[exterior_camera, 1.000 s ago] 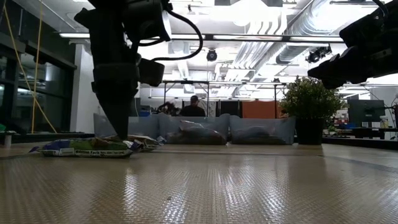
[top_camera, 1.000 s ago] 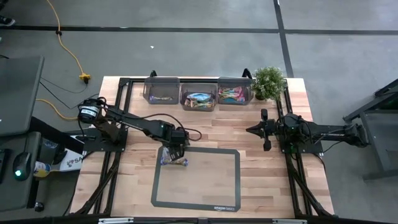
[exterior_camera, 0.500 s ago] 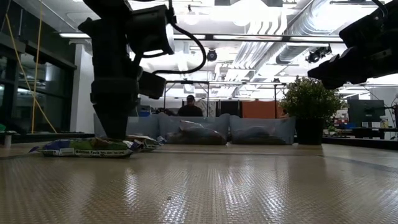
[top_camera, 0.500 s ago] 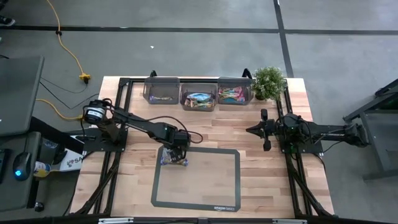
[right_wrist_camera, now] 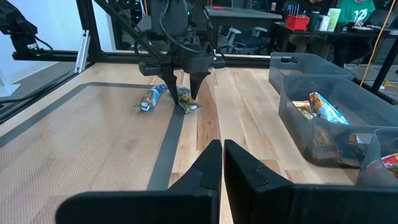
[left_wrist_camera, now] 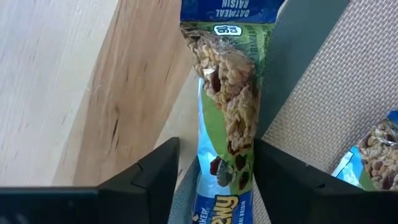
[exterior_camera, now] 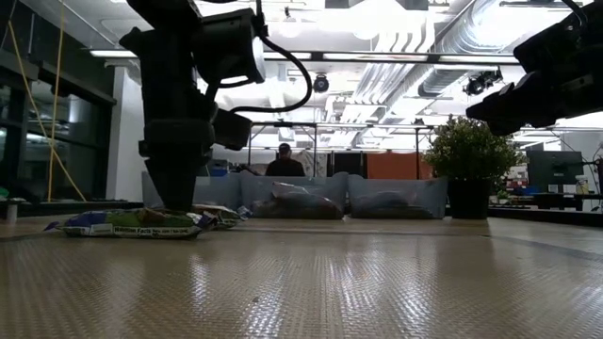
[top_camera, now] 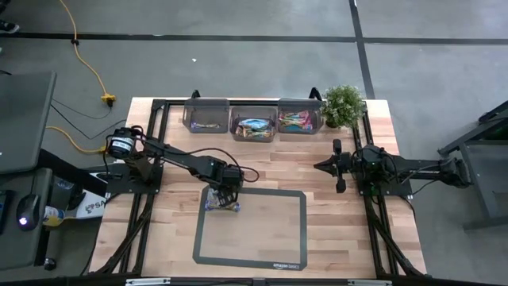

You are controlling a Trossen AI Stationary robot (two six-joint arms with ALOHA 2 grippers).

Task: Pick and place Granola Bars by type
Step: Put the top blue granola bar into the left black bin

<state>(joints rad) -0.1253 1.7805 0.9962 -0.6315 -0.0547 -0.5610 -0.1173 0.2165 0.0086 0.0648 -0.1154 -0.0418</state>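
Observation:
Two Granola Bars in blue and green wrappers lie flat at the far left corner of the grey mat (top_camera: 262,230). One bar (left_wrist_camera: 227,118) lies across the mat's border, the other (left_wrist_camera: 376,146) on the mat beside it. My left gripper (top_camera: 230,200) points straight down over the first bar, open, one finger on each side of its middle. Both bars also show in the right wrist view, the first bar (right_wrist_camera: 186,99) and the second bar (right_wrist_camera: 151,98). My right gripper (right_wrist_camera: 222,149) waits shut, level above the table's right side. My left gripper comes from above with its fingers (left_wrist_camera: 155,177) across the bar, one on each long side near its middle (left_wrist_camera: 230,168). The bar lies flat on the mat's border. Whether the fingers touch the wrapper, I cannot tell.
Three clear bins stand in a row at the far edge: left bin (top_camera: 206,117), middle bin (top_camera: 254,125), right bin (top_camera: 299,119), each with bars inside. A potted plant (top_camera: 343,105) stands right of them. A person sits in the room behind (exterior_camera: 284,162).
My left gripper has sunk straight down onto the bar at the mat's corner, and its fingers stand wider apart than a second ago. Both bars have stayed where they were.

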